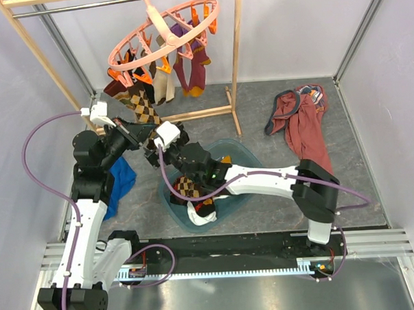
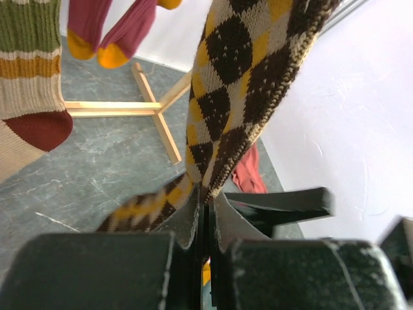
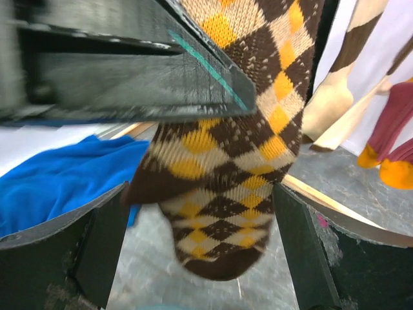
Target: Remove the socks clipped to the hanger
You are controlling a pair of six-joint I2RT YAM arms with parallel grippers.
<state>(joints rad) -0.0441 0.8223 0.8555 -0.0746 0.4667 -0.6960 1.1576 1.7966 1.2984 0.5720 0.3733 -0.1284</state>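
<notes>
The salmon-pink ring hanger [image 1: 164, 37] hangs tilted from the rack bar, with several socks clipped under it. A brown, yellow and cream argyle sock [image 1: 142, 106] hangs at its near left. My left gripper [image 2: 206, 201] is shut on that sock's [image 2: 245, 84] lower edge, and the fabric bends away to the left below the pinch. My right gripper [image 3: 200, 239] is open, and the sock's toe [image 3: 219, 213] hangs between its two fingers. In the top view both grippers meet under the hanger, left [image 1: 145, 133] and right [image 1: 158, 149].
Maroon socks with yellow toes [image 1: 193, 70] and a striped sock [image 2: 29, 77] hang close by. The wooden rack's post [image 1: 234, 58] and foot [image 2: 155, 116] stand behind. A teal basin [image 1: 245, 153] holds loose socks. A blue cloth [image 1: 122, 179] lies left, a maroon garment [image 1: 302, 123] right.
</notes>
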